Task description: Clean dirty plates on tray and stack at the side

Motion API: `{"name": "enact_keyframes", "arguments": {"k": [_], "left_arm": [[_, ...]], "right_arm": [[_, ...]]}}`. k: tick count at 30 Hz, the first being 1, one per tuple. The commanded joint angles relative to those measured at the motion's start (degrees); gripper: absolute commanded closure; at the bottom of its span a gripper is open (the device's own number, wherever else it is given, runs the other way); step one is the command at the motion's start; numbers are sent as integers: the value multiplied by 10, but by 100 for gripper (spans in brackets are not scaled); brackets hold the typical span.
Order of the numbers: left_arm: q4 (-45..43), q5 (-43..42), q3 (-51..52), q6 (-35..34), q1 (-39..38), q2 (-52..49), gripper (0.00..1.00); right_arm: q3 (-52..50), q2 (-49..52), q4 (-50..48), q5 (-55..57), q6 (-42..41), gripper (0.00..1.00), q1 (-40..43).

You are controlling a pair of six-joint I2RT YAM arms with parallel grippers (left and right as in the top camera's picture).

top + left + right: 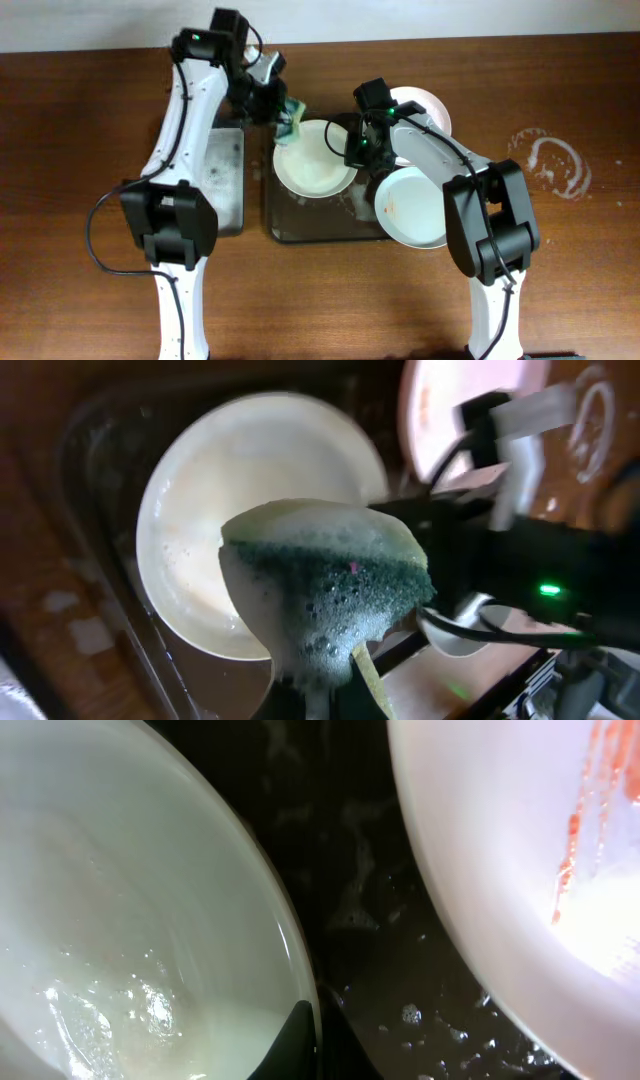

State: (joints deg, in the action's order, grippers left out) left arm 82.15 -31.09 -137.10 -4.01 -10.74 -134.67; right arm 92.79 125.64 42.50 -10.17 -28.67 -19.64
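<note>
A wet, soapy white plate (313,160) sits tilted over the left half of the dark grey tray (300,228). My right gripper (354,146) is shut on its right rim; in the right wrist view one finger (303,1038) lies inside the rim of that plate (120,900). My left gripper (274,103) is shut on a foamy green and yellow sponge (290,126) at the plate's upper left edge. The left wrist view shows the sponge (325,580) just above the plate (220,490). A second plate (412,208) with orange smears lies at the tray's right. A third plate (428,108) lies behind the right arm.
A smaller light grey tray (228,185) stands left of the grey tray, under the left arm. Foam specks and water lie on the grey tray's floor (350,890) between the two plates. A white smear (550,165) marks the wooden table at the right.
</note>
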Motion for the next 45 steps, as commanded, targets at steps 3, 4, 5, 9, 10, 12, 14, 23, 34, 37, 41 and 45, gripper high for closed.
{"name": "enact_keyframes", "arguments": {"k": [3, 4, 5, 9, 10, 12, 14, 23, 34, 37, 41, 45], "left_arm": [[42, 77, -29, 7, -5, 13, 99], [52, 101, -29, 6, -5, 13, 99], [58, 113, -29, 6, -5, 13, 99], [62, 152, -29, 6, -5, 13, 99], [59, 157, -29, 4, -5, 13, 99], [54, 159, -29, 4, -5, 13, 99], [47, 159, -28, 4, -5, 13, 99], [16, 160, -27, 2, -5, 13, 99], [8, 191, -27, -26, -5, 12, 99], [8, 189, -27, -28, -5, 12, 99], [9, 189, -27, -28, -5, 12, 99], [8, 189, -27, -28, -5, 12, 99]], "right_arm": [[2, -99, 53, 66, 32, 96, 14], [2, -119, 69, 91, 36, 96, 14], [2, -138, 80, 113, 43, 96, 13], [2, -224, 125, 233, 49, 96, 3], [2, -240, 133, 261, 48, 96, 0], [2, -267, 146, 318, 48, 96, -12], [2, -290, 159, 413, 47, 96, -37], [-3, -280, 205, 776, -60, 96, -183], [-77, -278, 207, 829, -186, 96, -228], [-77, -278, 203, 843, -186, 96, -228], [-77, -278, 201, 844, -186, 96, -228], [-77, -278, 201, 854, -183, 96, -228]]}}
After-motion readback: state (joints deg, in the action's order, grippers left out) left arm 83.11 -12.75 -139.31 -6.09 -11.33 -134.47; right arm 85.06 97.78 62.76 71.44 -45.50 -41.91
